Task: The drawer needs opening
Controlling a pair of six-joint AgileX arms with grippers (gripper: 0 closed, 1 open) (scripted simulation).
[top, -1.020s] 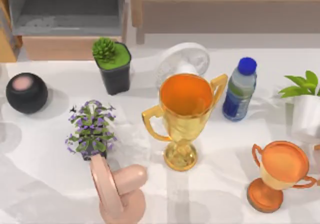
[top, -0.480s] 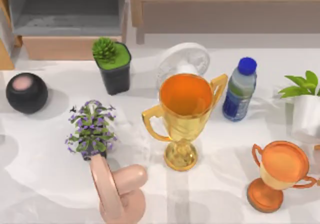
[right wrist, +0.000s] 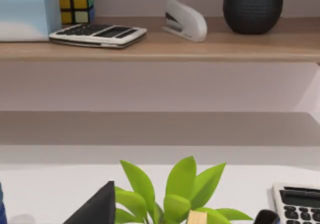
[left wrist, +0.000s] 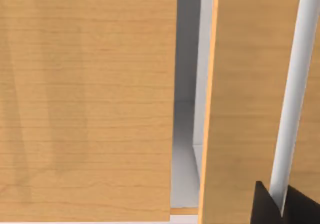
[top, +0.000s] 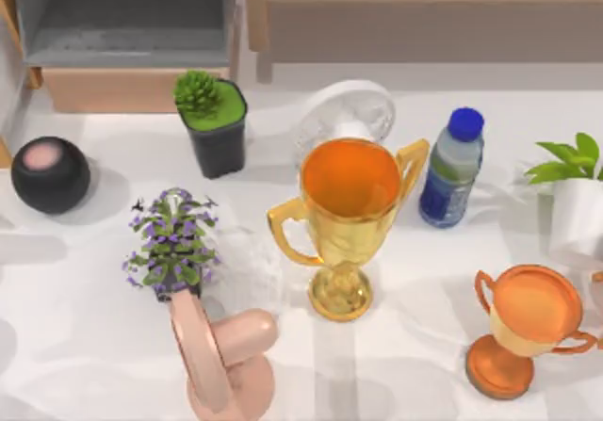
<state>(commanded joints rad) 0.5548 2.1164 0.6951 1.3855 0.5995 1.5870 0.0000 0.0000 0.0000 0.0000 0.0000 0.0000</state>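
Note:
The drawer stands at the table's back left, pulled out, its grey floor and walls showing behind the plain light tan front. In the left wrist view, light tan wooden panels sit very close, with a narrow grey gap between them, and the dark tips of my left gripper lie against a white strip. In the right wrist view, my right gripper is open, its fingertips wide apart over a leafy green plant.
Just in front of the drawer stand a black succulent pot and a black speaker. Farther forward are a purple flower plant, a gold trophy, a blue bottle and an orange trophy. A brown bench unit lines the back.
Shadows on the table's left side have shifted and thinned. The drawer's front has come forward, and the objects on the table have not moved.

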